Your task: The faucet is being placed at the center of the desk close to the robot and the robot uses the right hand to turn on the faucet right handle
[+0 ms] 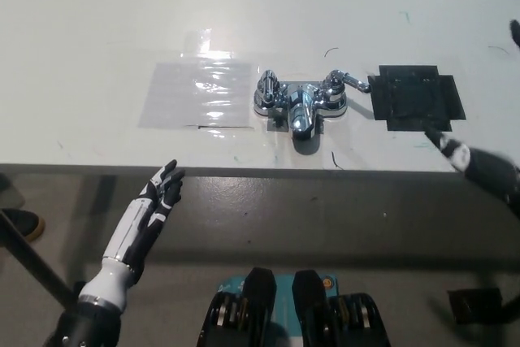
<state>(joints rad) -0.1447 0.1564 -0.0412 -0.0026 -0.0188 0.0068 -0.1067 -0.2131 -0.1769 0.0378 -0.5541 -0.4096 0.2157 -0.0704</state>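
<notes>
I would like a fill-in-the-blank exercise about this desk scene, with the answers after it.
The chrome faucet stands between a clear sheet and a ____ pad. The white left hand holds ____. The black right hand is on the ____ side of the pad, apart from the faucet's handle.
Answers: black; nothing; right.

The faucet (299,105) stands in the middle of the surface (97,14), close to its near edge, and it is the only tall obstacle. Its right handle (345,80) points toward the right edge. On that side lies only a flat black patch (418,97), so the way in from the right robot hand (481,170) at the near edge is free. Left of the faucet lies a flat clear sheet (195,93). The far half is free.
</notes>
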